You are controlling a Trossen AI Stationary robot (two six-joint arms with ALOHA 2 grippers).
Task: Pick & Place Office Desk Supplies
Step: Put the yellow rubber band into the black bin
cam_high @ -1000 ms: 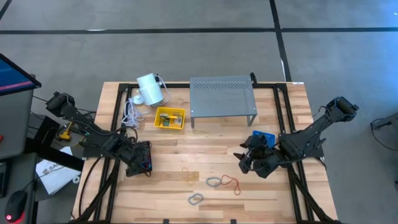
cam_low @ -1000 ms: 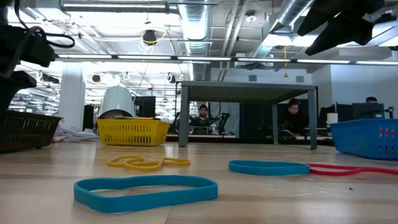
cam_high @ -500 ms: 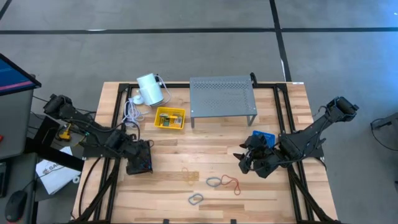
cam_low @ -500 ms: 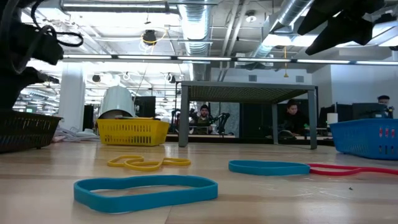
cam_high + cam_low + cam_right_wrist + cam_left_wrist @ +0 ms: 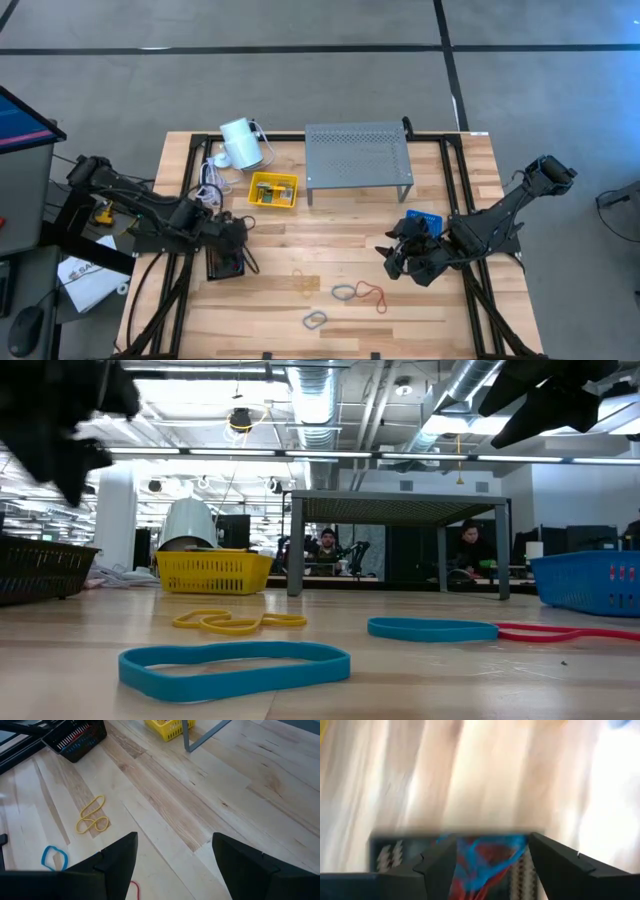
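Observation:
Four rubber bands lie flat on the near middle of the table: a yellow one (image 5: 303, 283), a blue one (image 5: 344, 292), a red one (image 5: 373, 294) and a blue one (image 5: 314, 320) nearest the near edge. Small crayon boxes sit in a yellow basket (image 5: 273, 190). My left gripper (image 5: 236, 238) is open above a black basket (image 5: 224, 264) that holds red and blue bands (image 5: 487, 857); its own view is blurred. My right gripper (image 5: 390, 262) is open and hovers right of the loose bands, which show in its view as yellow (image 5: 92, 820) and blue (image 5: 54, 858).
A grey perforated shelf (image 5: 358, 160) stands at the far middle, with a white cylinder and coiled cord (image 5: 238, 145) to its left. A blue basket (image 5: 424, 220) sits beside my right arm. Bare wood lies between the shelf and the bands. People sit in the room behind (image 5: 325, 550).
My left gripper, still over the black basket, has moved toward the table's far edge, slightly right and upward, partly covering the basket in the high view. The bands and my right arm have stayed where they were.

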